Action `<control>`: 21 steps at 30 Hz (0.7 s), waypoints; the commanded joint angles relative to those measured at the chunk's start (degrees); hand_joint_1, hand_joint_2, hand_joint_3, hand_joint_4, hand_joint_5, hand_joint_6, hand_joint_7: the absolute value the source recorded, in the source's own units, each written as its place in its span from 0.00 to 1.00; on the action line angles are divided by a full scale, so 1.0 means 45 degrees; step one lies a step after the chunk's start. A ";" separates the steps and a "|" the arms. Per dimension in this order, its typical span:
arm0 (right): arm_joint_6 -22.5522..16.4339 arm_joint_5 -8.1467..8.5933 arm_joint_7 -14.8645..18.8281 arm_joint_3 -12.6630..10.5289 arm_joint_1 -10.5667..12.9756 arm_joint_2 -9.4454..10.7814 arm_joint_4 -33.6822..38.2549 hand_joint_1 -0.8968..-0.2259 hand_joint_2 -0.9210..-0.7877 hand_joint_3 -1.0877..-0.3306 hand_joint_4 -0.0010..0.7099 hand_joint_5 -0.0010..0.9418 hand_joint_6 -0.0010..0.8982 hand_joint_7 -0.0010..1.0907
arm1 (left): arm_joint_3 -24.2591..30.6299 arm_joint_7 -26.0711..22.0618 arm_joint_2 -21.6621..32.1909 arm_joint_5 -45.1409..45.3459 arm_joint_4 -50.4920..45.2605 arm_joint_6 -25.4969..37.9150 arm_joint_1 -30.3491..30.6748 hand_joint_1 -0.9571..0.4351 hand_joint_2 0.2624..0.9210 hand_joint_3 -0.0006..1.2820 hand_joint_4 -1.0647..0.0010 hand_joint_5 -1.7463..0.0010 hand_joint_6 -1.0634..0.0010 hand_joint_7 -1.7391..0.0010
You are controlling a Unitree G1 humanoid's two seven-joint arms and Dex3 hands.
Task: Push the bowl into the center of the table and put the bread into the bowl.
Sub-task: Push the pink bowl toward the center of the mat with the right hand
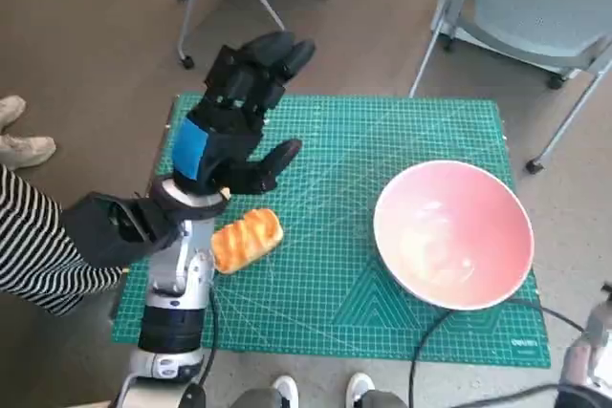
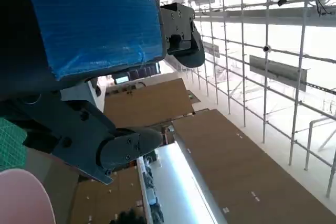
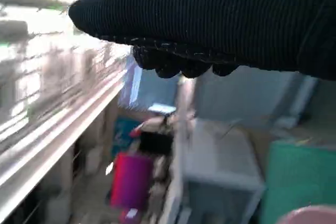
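Head view had the left hand (image 1: 239, 126) spread, empty, above the bread (image 1: 246, 240) at 8 o'clock, soft, light, best cupped around its middle, bowl (image 1: 453, 234) at 4 o'clock, rigid, pushable at its rim; left wrist view showed fingers (image 2: 128, 148) apart; right wrist view showed the right hand (image 3: 210, 24), closure untellable.

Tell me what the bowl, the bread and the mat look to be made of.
Bowl: probably glossy plastic or glazed ceramic, pink with soft highlights inside. Bread: baked dough, golden-orange crust with ridged folds. Mat: likely matte rubbery vinyl, green with printed white grid lines, as on a cutting mat.
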 commanded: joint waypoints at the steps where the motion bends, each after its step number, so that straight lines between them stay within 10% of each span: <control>1: -0.0367 0.0332 0.0199 -0.0099 -0.0039 0.0173 0.1904 0.42 0.00 0.38 0.18 0.00 0.02 0.44 | 0.0101 -0.0062 0.0029 -0.0097 0.0116 -0.0223 -0.0139 0.59 0.63 0.55 1.00 0.74 1.00 0.58; 21: -0.0127 0.1746 0.1951 0.0052 -0.1763 0.1921 0.5500 0.46 0.00 0.29 0.16 0.00 0.06 0.42 | 0.0374 -0.0410 0.0363 -0.0296 0.0108 -0.0008 -0.0183 0.58 0.66 0.52 1.00 0.74 1.00 0.58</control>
